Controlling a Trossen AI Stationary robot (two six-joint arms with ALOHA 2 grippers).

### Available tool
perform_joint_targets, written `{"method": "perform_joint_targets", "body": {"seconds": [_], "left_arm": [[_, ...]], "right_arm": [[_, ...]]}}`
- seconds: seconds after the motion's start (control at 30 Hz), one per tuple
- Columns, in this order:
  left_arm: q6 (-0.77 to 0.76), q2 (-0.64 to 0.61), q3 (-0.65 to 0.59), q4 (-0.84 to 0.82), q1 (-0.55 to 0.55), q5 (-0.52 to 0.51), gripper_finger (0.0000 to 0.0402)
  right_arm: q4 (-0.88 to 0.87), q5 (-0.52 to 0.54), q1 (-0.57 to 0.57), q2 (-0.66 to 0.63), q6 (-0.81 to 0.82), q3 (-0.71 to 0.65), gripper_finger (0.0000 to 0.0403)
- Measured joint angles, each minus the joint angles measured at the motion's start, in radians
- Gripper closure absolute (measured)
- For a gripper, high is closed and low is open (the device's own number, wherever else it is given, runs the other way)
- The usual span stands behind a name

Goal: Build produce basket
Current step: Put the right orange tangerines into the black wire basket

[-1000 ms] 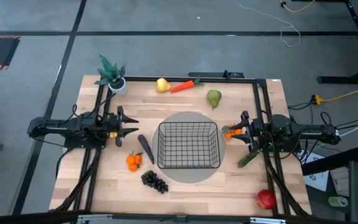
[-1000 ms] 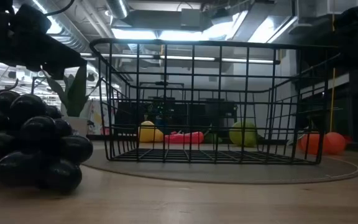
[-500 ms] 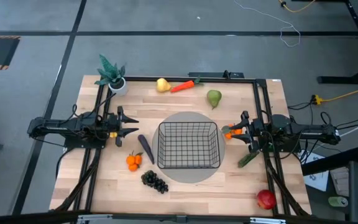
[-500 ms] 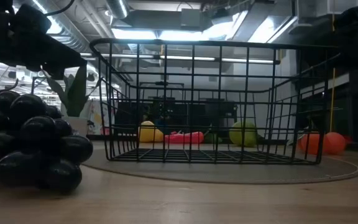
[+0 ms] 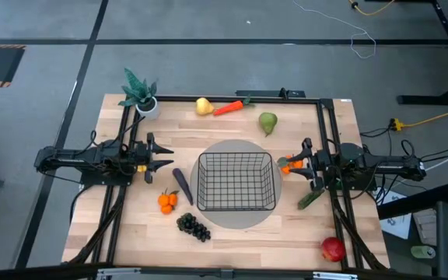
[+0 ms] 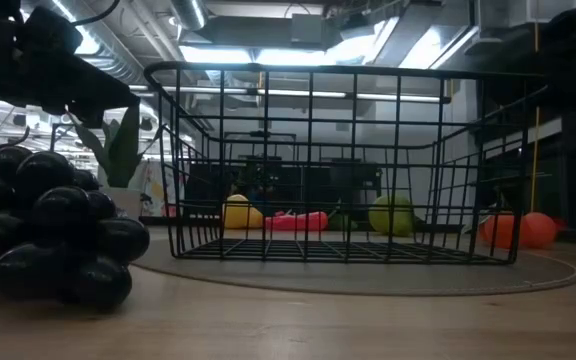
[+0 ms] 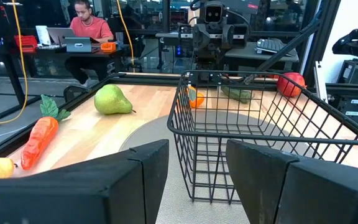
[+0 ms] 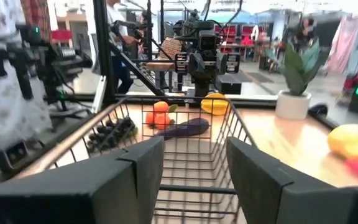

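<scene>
The left end effector (image 5: 162, 157) hovers at the surface's left edge, fingers apart and holding nothing, aimed across at the basket (image 5: 236, 182); the eggplant (image 5: 181, 183) lies just beside it toward the basket, long axis running obliquely away from the fingers; the oranges (image 5: 166, 201) and grapes (image 5: 194, 226) sit nearby; the basket stands empty at centre; the right end effector (image 5: 295, 165), also parted and empty, faces inward opposite, so the left arm looks nearer the eggplant.

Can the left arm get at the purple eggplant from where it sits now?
Probably yes. The purple eggplant lies on bare wood just ahead of the left tool, whose fingers stand open and empty, short of the black wire-mesh basket; nothing lies between.
</scene>
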Motion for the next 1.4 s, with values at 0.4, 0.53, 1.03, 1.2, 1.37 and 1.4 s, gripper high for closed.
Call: {"method": "perform_joint_targets", "body": {"seconds": [0.4,0.53,1.03,1.2,1.37,1.4], "left_arm": [[0.000,0.000,0.000,0.000,0.000,0.000,0.0250],[0.000,0.000,0.000,0.000,0.000,0.000,0.0250],[0.108,0.000,0.000,0.078,0.000,-0.007,0.0250],[0.077,0.000,0.000,0.281,0.000,-0.006,0.0250],[0.049,0.000,0.000,0.480,0.000,-0.006,0.0250],[0.062,0.000,0.000,0.498,0.000,-0.007,0.0250]], "right_arm": [[0.077,0.000,0.000,0.000,0.278,0.000,0.0229],[0.140,0.000,0.000,0.000,0.332,0.000,0.0229],[0.330,0.005,0.000,0.000,0.291,0.000,0.0229],[0.514,0.152,0.000,0.001,0.211,0.000,0.0229],[0.497,0.363,0.000,0.005,0.110,0.057,0.0229],[0.459,0.400,0.000,0.012,0.095,0.079,0.0229]]}}
